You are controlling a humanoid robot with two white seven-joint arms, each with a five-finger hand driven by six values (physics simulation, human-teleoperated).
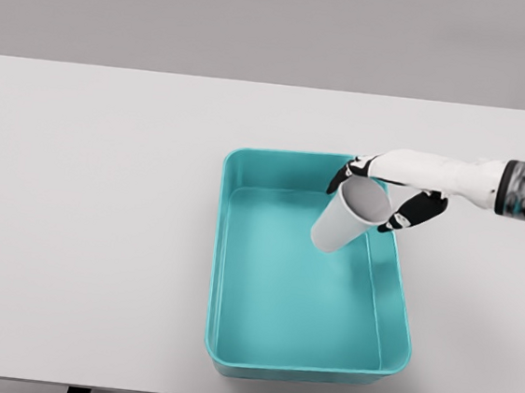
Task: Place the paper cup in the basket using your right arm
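A white paper cup [347, 217] hangs tilted over the upper right part of a teal basket [235, 278], its open mouth turned up and to the right, its closed base pointing down and left toward the basket floor. The right hand [387, 193] is clamped around the cup's rim end, dark-tipped fingers [413, 212] wrapped on the near side and others showing at the far side, close to the basket's upper right corner. The white right arm [471, 181] reaches in from the right edge of the frame, level across the white table [91, 216].

The cup looks to be above the basket's interior rather than resting in it, so the release seems to be the step at hand. The chief risk, judging by the position, is the nearness of the right wall: a cup let go at this slant could strike the rim, roll, or tip out onto the table to the right. The light, empty cup could also bounce or settle on its side. A tight hold on the thin rim could crush it.

Nothing else stands on the table; only the basket's own right wall and upper corner lie close to the hand's path. The left arm does not appear in the frame. Dark table legs show at the bottom edge.
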